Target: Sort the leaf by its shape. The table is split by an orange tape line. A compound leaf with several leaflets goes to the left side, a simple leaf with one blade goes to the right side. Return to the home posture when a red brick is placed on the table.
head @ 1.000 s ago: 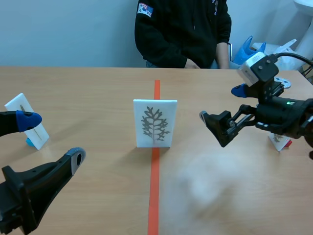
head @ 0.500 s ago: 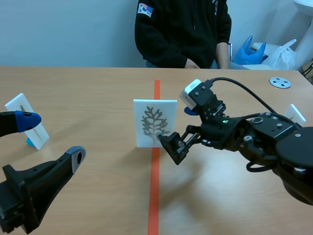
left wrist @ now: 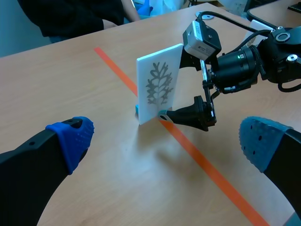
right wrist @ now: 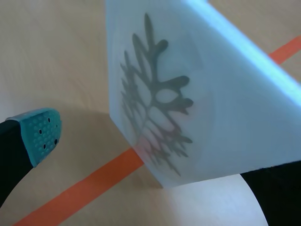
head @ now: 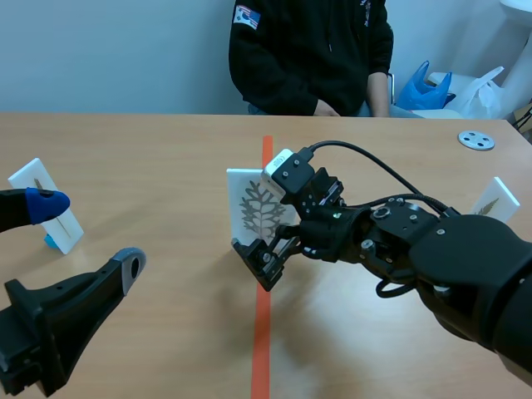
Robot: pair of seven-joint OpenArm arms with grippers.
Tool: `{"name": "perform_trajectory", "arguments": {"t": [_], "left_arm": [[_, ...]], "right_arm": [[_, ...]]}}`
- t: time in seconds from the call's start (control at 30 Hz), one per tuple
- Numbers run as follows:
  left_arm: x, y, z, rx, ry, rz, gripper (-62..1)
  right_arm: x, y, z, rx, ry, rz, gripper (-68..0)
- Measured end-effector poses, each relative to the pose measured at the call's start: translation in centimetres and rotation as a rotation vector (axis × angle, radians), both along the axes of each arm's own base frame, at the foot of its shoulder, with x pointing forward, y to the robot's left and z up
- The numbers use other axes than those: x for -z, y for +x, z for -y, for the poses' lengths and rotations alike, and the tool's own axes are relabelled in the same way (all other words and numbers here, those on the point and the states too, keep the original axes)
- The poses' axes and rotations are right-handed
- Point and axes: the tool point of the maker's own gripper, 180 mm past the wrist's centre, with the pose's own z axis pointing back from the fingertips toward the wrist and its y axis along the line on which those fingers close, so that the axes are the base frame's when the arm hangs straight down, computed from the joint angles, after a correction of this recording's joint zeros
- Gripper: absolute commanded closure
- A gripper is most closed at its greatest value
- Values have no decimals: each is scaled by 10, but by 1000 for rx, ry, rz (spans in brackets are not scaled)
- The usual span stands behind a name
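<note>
My right gripper (head: 264, 229) is open and straddles the compound-leaf card (head: 248, 208). One finger's dotted pad (right wrist: 42, 134) stands clear of the printed face, and the other finger sits behind the card. The card stands upright between my fingers, on the orange tape line (head: 262, 332) of the bench (head: 150, 158). My left gripper (head: 87, 235) is open too and holds nothing, well apart from that card. Another white card (head: 33, 176) stands just beside one of its fingertips. A person (head: 307, 50) sits beyond both grippers
</note>
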Motion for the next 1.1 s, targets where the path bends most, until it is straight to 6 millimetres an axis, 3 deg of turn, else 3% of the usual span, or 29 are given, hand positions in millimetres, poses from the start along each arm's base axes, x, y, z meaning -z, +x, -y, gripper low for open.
{"name": "perform_trajectory", "arguments": {"t": [0.13, 0.47, 0.97, 1.1], "left_arm": [[0, 0, 0, 0, 0, 0, -623], [0, 0, 0, 0, 0, 0, -623], [0, 0, 0, 0, 0, 0, -623], [0, 0, 0, 0, 0, 0, -623]], "right_arm": [[0, 0, 1, 0, 1, 1, -507], [0, 0, 1, 0, 1, 2, -268], [0, 0, 1, 0, 1, 2, -23], [-1, 0, 1, -1, 4, 3, -15]]}}
